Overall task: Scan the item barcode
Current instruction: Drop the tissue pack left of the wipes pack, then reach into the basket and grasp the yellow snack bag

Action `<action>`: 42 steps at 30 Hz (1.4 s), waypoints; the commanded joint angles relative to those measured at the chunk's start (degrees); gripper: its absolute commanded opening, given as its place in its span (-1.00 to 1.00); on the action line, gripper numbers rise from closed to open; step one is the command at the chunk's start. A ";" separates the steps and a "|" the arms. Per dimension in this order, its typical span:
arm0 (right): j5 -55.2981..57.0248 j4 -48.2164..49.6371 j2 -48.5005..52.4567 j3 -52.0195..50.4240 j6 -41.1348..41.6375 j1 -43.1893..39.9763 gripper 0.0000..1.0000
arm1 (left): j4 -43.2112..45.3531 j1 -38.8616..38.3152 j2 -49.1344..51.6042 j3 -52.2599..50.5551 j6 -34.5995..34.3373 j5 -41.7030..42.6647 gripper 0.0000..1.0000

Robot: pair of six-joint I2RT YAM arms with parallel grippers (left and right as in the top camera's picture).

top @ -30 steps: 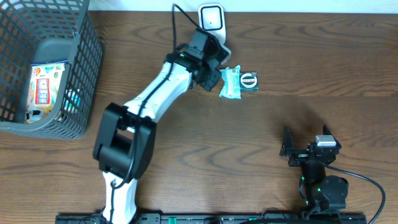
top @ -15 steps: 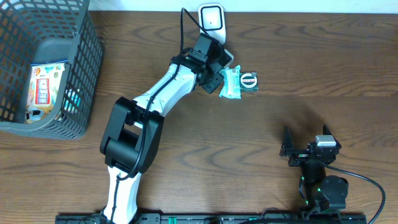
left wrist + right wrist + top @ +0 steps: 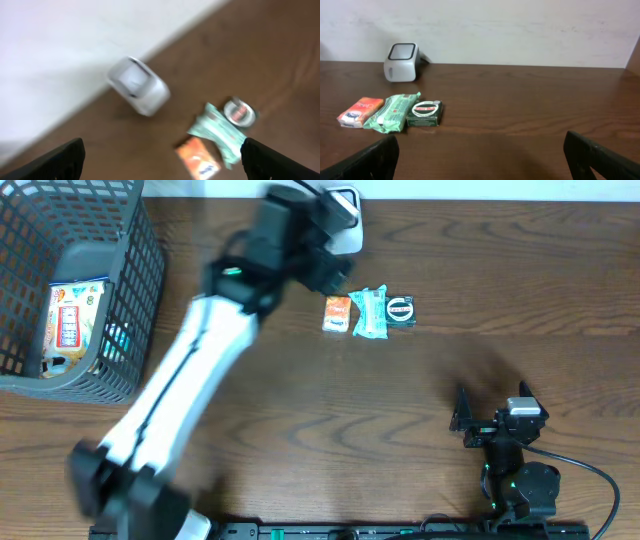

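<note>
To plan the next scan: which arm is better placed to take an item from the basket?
Left. The left gripper is open and empty, and its arm stands on the basket's side. The right gripper sits far off at the opposite side.

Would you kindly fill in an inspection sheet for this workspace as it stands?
Surface: dark wooden table, no spills seen.
Job's things: white scanner at the back edge; orange packet, green packet and small dark box in a row near it.
Clutter: grey basket at the left, holding packaged goods.
Tools: left tool open above the row, holding nothing; right tool open, empty, apart from the items.
Cables: black cable by the right arm's base.
Surroundings: plain white wall.
</note>
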 commanded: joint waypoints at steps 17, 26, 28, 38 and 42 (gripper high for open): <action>-0.13 -0.24 -0.31 -0.09 0.61 -0.46 0.99 | 7.63 44.59 -10.97 0.48 -15.45 -5.95 0.95; -0.13 -0.24 -0.31 -0.09 0.61 -0.46 0.99 | 7.23 54.62 0.74 0.48 -11.43 -0.22 0.95; -0.13 -0.24 -0.31 -0.09 0.61 -0.46 0.99 | 5.92 54.36 3.32 0.48 -9.57 -0.31 0.96; -0.13 -0.24 -0.31 -0.09 0.63 -0.46 0.99 | 0.39 50.47 14.10 0.48 0.87 -3.54 0.96; -0.13 -0.24 -0.31 -0.09 0.61 -0.46 0.98 | 0.20 49.99 17.16 0.48 1.60 -3.98 0.96</action>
